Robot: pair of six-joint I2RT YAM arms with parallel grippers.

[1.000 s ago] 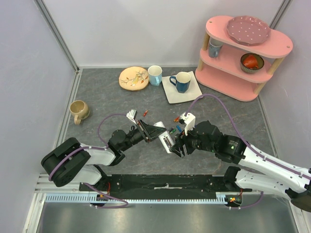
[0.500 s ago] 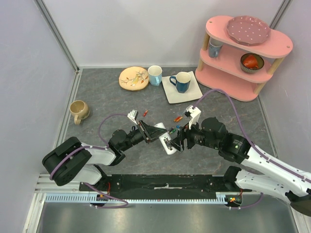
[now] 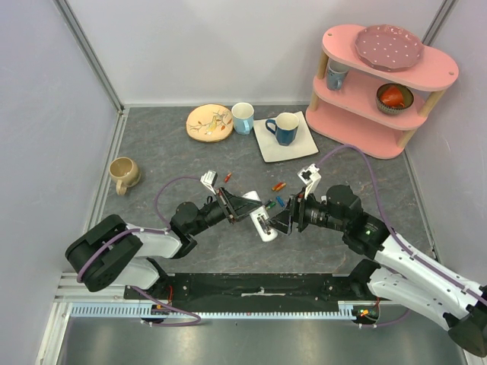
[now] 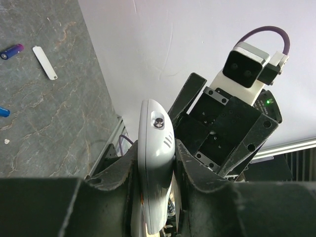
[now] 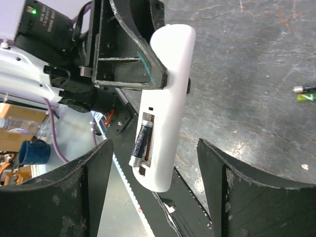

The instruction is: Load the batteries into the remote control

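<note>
The white remote control (image 3: pixel 262 224) is held off the table between the two arms, with my left gripper (image 3: pixel 245 207) shut on its body (image 4: pixel 155 148). In the right wrist view its open recess faces me, and one dark battery (image 5: pixel 142 140) sits in it. My right gripper (image 3: pixel 284 221) is open. Its fingers (image 5: pixel 94 173) stand wide on either side of the remote's lower end (image 5: pixel 165 123) without touching it. Loose batteries lie on the table behind: red-orange (image 3: pixel 279 185), green (image 3: pixel 269 204) and blue (image 3: pixel 280 201), and another red-orange one (image 3: pixel 227 177). A small white cover piece (image 4: pixel 44 62) lies flat.
A pink three-tier shelf (image 3: pixel 388 84) stands at the back right. A white square plate (image 3: pixel 298 144) holds a blue mug (image 3: pixel 284 128), next to a light-blue cup (image 3: pixel 243 118) and a patterned plate (image 3: pixel 209 122). A tan mug (image 3: pixel 123 173) is at the left.
My right gripper rose a little at the remote's end, and its wrist swung up and away. The left gripper and the remote stayed put.
</note>
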